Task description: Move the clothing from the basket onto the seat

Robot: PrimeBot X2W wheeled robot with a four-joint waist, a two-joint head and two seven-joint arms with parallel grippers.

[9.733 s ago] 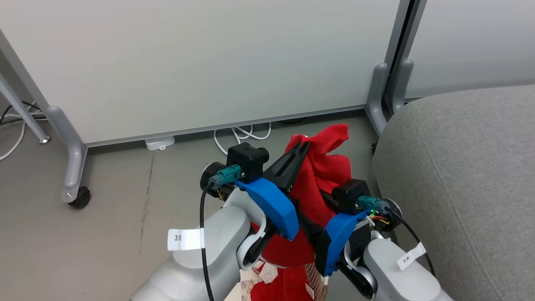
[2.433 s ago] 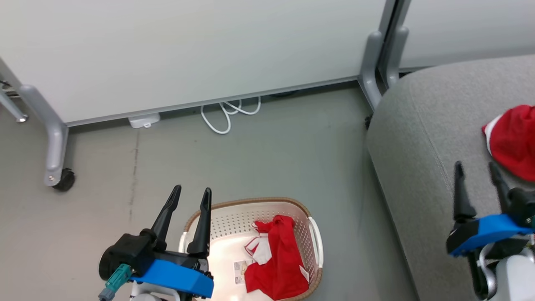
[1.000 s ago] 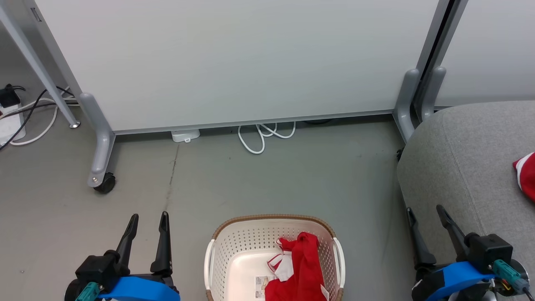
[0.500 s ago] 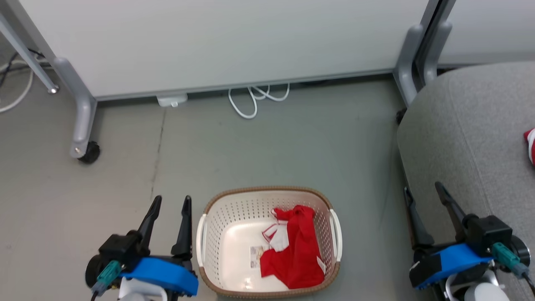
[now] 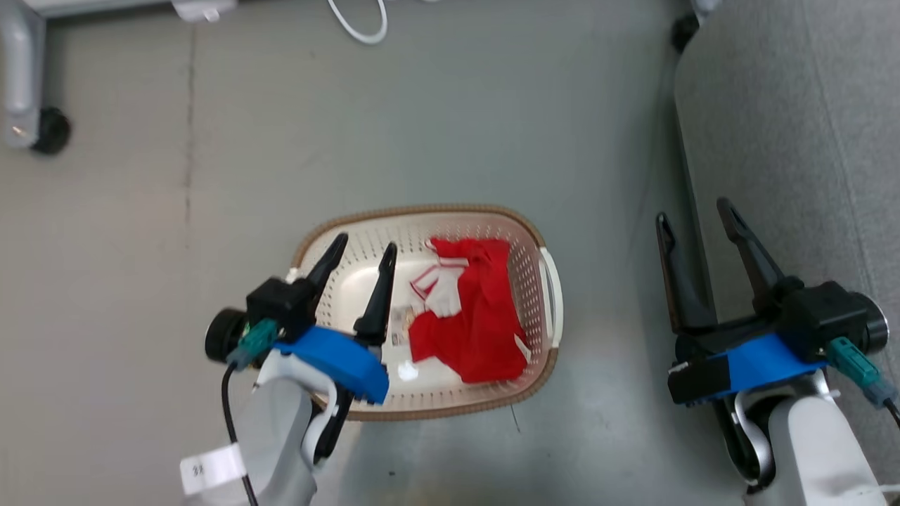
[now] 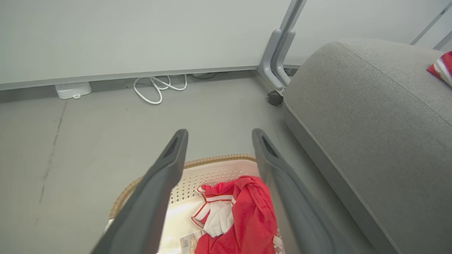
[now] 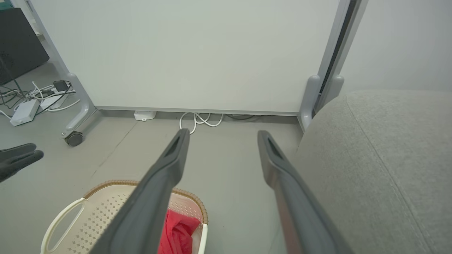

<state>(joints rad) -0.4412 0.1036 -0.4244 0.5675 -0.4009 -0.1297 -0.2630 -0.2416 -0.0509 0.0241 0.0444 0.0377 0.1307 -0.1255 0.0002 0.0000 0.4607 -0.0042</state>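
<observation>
The cream basket [image 5: 422, 209] with its brown rim stands on the grey floor. One red garment with white trim, the clothing [image 5: 471, 323], lies in its right half, beside a label on the base. My left gripper [image 5: 365, 244] hovers open over the basket's left half, with the clothing [image 6: 247, 215] to the right of its fingers. My right gripper [image 5: 692, 211] is open and empty over the floor beside the grey seat [image 5: 794, 105]. Another red garment [image 6: 441, 67] lies on the seat [image 6: 370, 116]. The right wrist view shows the right gripper [image 7: 223, 132], basket [image 7: 116, 183] and clothing [image 7: 176, 233].
A white partition panel [image 7: 197, 53] stands behind the basket on grey legs with castors [image 5: 39, 130]. A coiled white cable [image 6: 155, 88] lies at its foot. More cables and a power strip [image 7: 24, 109] lie at the far left.
The head camera has tilted down, so the whole picture shifted. My left gripper has moved right, from beside the basket to over its left half. Both grippers stay open.
</observation>
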